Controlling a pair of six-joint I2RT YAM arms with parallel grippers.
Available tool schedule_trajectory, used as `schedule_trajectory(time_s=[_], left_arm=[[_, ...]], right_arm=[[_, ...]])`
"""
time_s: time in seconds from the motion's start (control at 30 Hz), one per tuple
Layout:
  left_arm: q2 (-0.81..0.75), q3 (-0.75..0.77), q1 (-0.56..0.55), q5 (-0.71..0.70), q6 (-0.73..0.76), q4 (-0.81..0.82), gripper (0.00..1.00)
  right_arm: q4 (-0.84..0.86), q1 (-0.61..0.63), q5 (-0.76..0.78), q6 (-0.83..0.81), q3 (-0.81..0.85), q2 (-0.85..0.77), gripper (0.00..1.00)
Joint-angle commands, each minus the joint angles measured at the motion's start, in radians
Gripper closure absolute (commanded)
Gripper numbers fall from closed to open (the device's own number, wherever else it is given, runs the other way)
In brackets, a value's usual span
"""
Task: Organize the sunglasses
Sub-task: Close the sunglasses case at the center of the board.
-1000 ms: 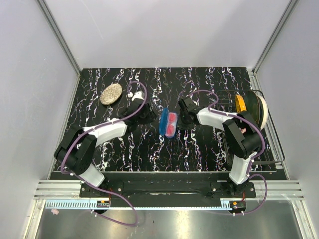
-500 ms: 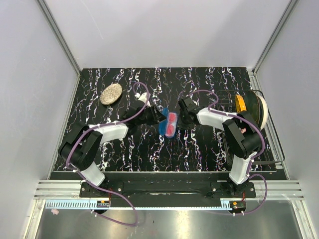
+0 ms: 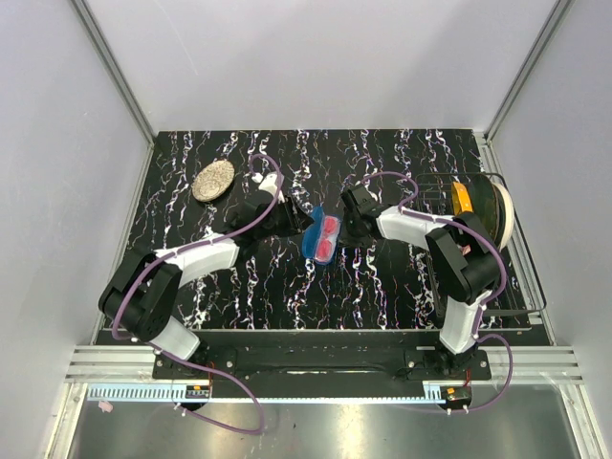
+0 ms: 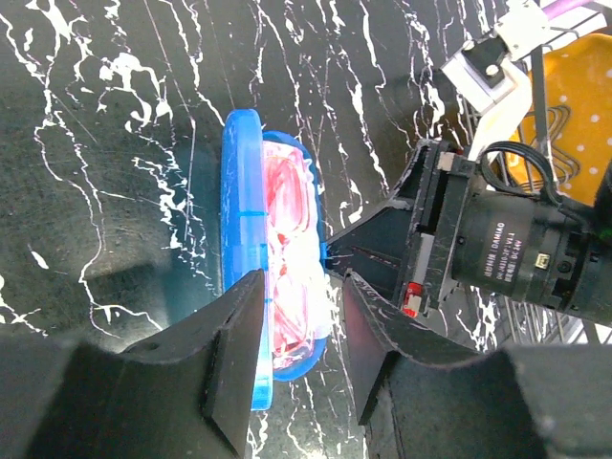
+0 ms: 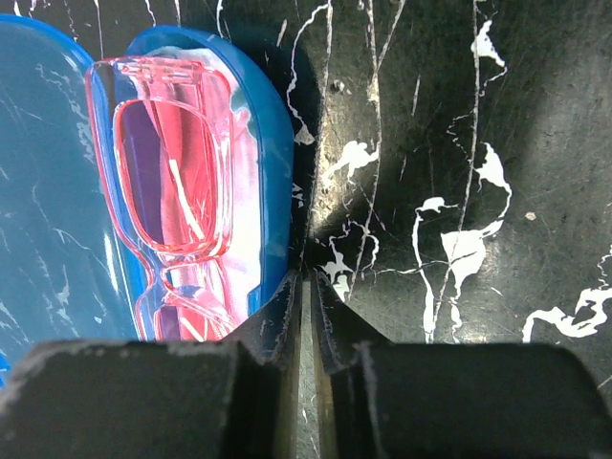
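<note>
The sunglasses [image 3: 327,237], pink frame and pink lenses, lie folded inside the open blue case [image 3: 310,251] at mid-table. In the left wrist view the sunglasses [image 4: 292,239] fill the tray, and the case lid [image 4: 241,210] stands on edge along its left side. My left gripper [image 4: 301,320] is open and straddles the case's near end, its left finger against the lid. My right gripper [image 5: 307,279] is shut with nothing between its fingers. Its tips rest on the table against the case's right rim [image 5: 275,143], beside the sunglasses [image 5: 172,186].
A speckled oval object [image 3: 212,180] lies at the back left of the table. A wire rack [image 3: 521,277] at the right edge holds an orange plate [image 3: 462,199] and a white plate [image 3: 499,212]. The right gripper's fingertips sit close to my left fingers.
My left gripper has moved right, up to the case's left side, and the lid still stands open. The right gripper has stayed shut at the case's right rim.
</note>
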Motion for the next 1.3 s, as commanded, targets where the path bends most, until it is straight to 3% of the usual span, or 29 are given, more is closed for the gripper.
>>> schedule_trajectory(time_s=[0.0,0.27,0.47,0.8,1.27], left_arm=[[-0.013,0.014,0.005,-0.051,0.040,-0.012,0.57],[0.026,0.011,0.005,-0.088,0.049,-0.017,0.57],[0.072,0.023,0.005,-0.026,0.057,0.020,0.55],[0.096,0.014,0.006,0.013,0.048,0.073,0.74],[0.130,0.058,-0.081,-0.013,0.049,0.070,0.77]], right_arm=[[-0.005,0.010,0.017,-0.009,0.012,0.035,0.87],[-0.002,0.009,0.013,-0.007,0.013,0.043,0.88],[-0.003,0.010,0.014,-0.009,0.010,0.043,0.88],[0.001,0.009,0.005,-0.010,0.012,0.043,0.90],[0.006,0.009,-0.032,0.004,0.030,0.041,0.98]])
